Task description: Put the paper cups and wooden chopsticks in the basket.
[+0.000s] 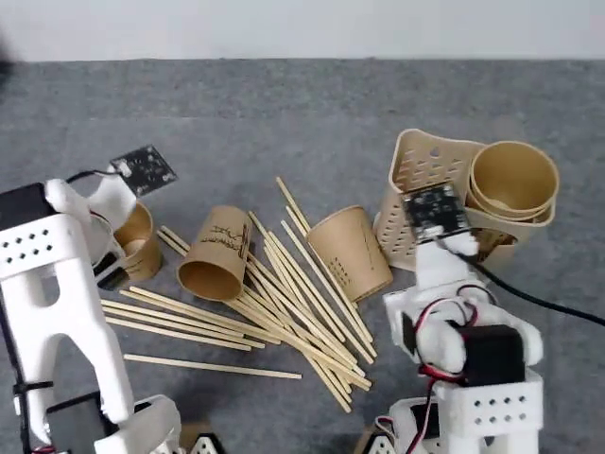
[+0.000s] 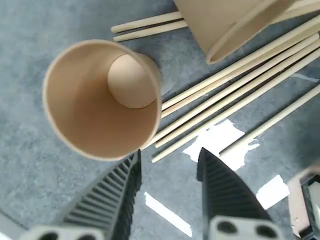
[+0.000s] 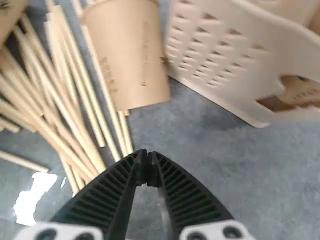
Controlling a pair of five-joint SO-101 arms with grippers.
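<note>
I see left claw (image 2: 169,156) apart, empty; cup (image 2: 100,100) upright just ahead, mouth up; right claw (image 3: 146,156) together, near basket (image 3: 225,60). Left nearer.

Looks like you're at a lab test bench: grey felt tabletop (image 1: 284,113), plain white wall (image 1: 302,28) right behind it.
</note>
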